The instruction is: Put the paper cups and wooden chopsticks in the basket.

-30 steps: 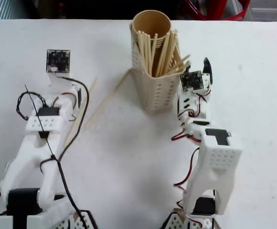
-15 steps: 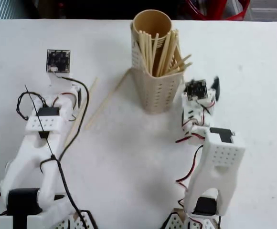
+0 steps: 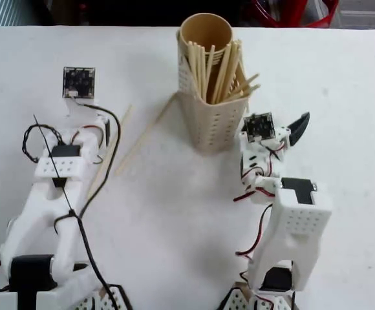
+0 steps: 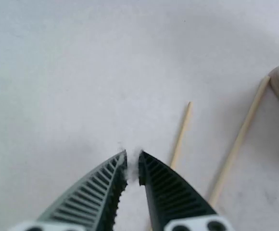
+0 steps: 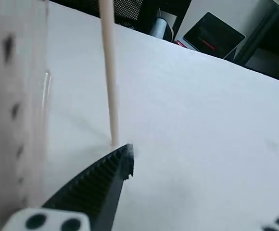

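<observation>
Wooden chopsticks (image 3: 142, 139), two of them, lie loose on the table (image 3: 342, 77) in front of the left gripper (image 4: 132, 161), whose toothed jaws are drawn almost together with nothing between them. The near chopstick (image 4: 180, 137) lies just beside the jaw tips, and in the high view the left arm's black cable (image 3: 115, 139) crosses it. The far chopstick (image 4: 238, 139) lies alongside it, its far end against the basket (image 3: 210, 126). The right gripper (image 5: 207, 185) stands just beside the basket's other wall with its jaws spread wide and empty, one black finger (image 3: 299, 126) swung away from the basket. A single chopstick (image 5: 109, 72) ends near its other jaw tip. A bundle (image 3: 220, 64) of sticks leans in the basket in front of an upright paper cup (image 3: 203, 32), several ends poking over the rim toward the right arm.
</observation>
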